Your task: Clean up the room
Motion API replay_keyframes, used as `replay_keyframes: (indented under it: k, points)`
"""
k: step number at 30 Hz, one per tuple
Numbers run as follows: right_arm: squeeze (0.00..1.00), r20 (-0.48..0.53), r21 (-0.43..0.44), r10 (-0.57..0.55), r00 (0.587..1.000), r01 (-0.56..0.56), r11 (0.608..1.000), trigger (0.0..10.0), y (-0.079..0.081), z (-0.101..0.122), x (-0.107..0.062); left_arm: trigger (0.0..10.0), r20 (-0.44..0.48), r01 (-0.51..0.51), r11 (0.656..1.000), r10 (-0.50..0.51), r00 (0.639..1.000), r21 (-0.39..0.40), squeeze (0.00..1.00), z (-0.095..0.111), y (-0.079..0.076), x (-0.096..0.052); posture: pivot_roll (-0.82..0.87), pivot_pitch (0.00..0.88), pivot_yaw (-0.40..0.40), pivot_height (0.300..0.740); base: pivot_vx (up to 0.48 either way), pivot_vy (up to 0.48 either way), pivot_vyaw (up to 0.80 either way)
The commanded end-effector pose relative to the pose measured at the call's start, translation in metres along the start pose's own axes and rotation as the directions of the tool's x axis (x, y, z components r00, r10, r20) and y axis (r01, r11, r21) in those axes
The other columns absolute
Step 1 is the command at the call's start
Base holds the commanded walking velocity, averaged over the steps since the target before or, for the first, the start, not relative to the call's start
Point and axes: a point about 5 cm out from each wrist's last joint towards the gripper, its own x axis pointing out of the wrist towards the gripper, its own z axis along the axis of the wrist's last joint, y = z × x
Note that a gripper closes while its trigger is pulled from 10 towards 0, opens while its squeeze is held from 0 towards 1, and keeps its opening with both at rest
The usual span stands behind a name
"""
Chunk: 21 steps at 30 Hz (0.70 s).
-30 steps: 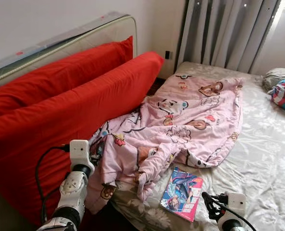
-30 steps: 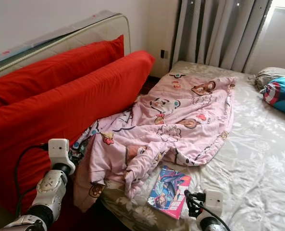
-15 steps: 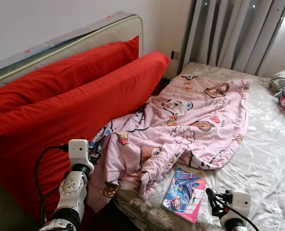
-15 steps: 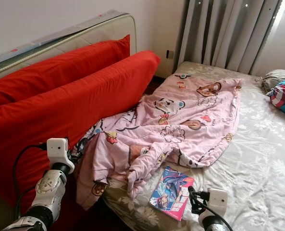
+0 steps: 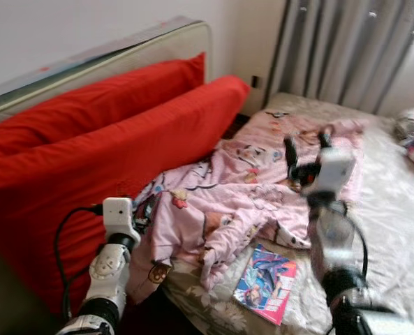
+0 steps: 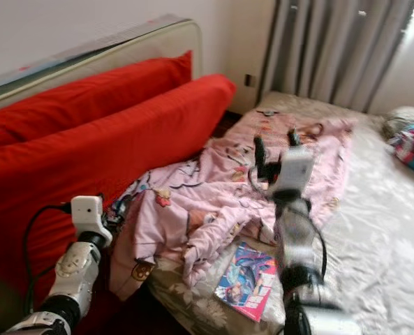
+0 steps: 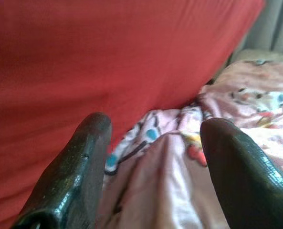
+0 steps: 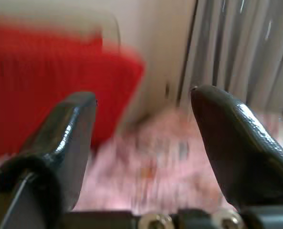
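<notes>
We see our right claw (image 5: 304,150) raised over the pink blanket (image 5: 262,188) on the bed (image 5: 395,230), fingers apart and empty. Our left claw (image 7: 153,157), fingers apart, sits near the blanket's left edge, beside the red cushion (image 5: 88,167). A book (image 5: 266,281) lies near.

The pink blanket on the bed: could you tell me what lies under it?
The pink blanket lies on the grey flowered bedsheet, its near end hanging off the bed edge beside the red cushions. Anything beneath its folds is hidden.
</notes>
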Motion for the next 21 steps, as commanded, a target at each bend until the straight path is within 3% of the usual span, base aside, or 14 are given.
replay_keyframes:
  k: [1,10,21]
  points:
    - [0.00,0.025,0.004,-0.046,0.999,0.046,0.999,10.0,-0.008,0.009,0.007,10.0,0.008,0.007,1.000,-0.007,1.000,-0.003,0.00,0.000,-0.003,0.000,0.02,0.003,0.007,0.740,0.000,0.000,0.00]
    - [0.00,-0.095,-0.004,-0.110,0.989,0.110,0.994,10.0,-0.023,-0.014,-0.010,10.0,0.008,0.007,1.000,-0.007,1.000,-0.002,0.00,0.000,-0.003,-0.001,0.02,0.005,0.006,0.740,0.000,0.000,0.00]
    - [0.00,-0.097,0.018,-0.114,0.989,0.116,0.993,10.0,-0.020,-0.013,-0.009,10.0,-0.002,0.022,1.000,-0.022,1.000,0.001,0.00,-0.001,-0.004,-0.001,0.02,0.005,0.006,0.740,0.000,0.000,0.00]
